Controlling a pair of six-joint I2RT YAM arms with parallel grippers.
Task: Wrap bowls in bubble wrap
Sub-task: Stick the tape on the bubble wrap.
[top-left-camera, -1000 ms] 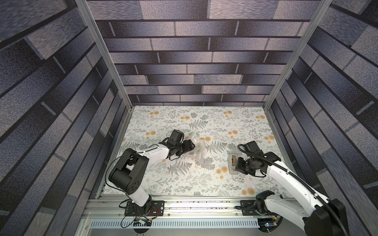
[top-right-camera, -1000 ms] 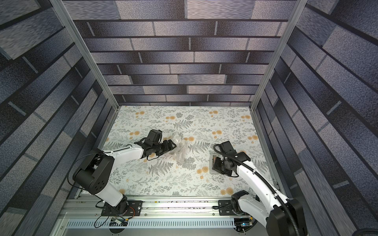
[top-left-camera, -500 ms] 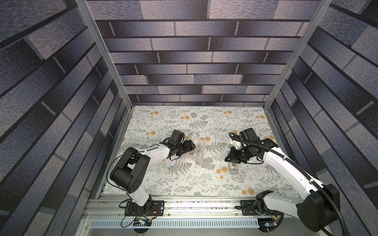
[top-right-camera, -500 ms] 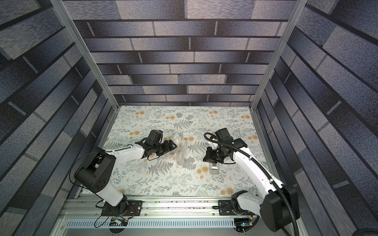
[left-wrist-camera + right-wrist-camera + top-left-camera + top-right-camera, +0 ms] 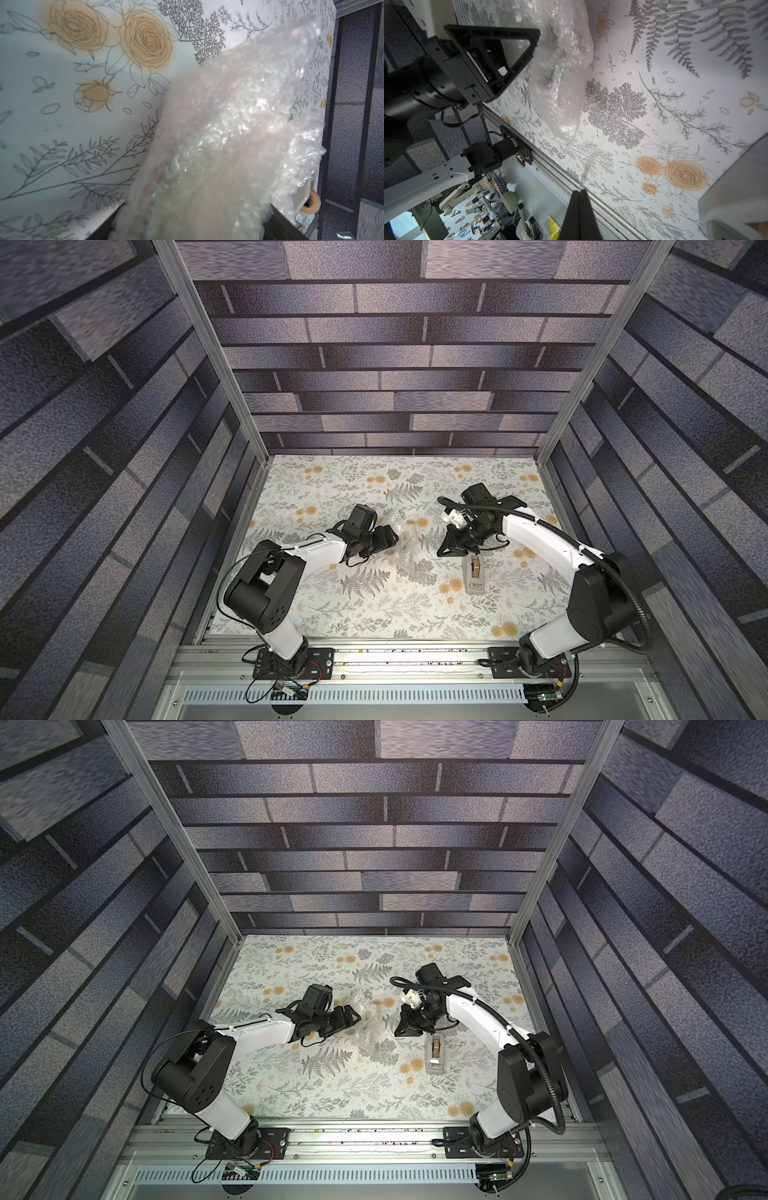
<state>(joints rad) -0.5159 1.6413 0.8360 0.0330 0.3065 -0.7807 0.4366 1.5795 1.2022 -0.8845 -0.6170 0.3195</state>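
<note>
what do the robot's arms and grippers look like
The left arm and right arm have white shells on their long links, with black round joints and black base plates. A black ribbed hose runs along the right arm; thin black cables loop at the left wrist. The left gripper and right gripper are black, with open triangular frame fingers.

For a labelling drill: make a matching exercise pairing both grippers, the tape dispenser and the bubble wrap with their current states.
Things:
1. left gripper
2. right gripper
3. tape dispenser
4. bubble wrap

States:
A. shut on a thin clear strip
B. crumpled, between the two grippers
C. standing on the table, untouched, beside the right gripper
D. jaws wide, closed around the bubble wrap

Pairs: 1-D, 2-A, 3-C, 4-B
</note>
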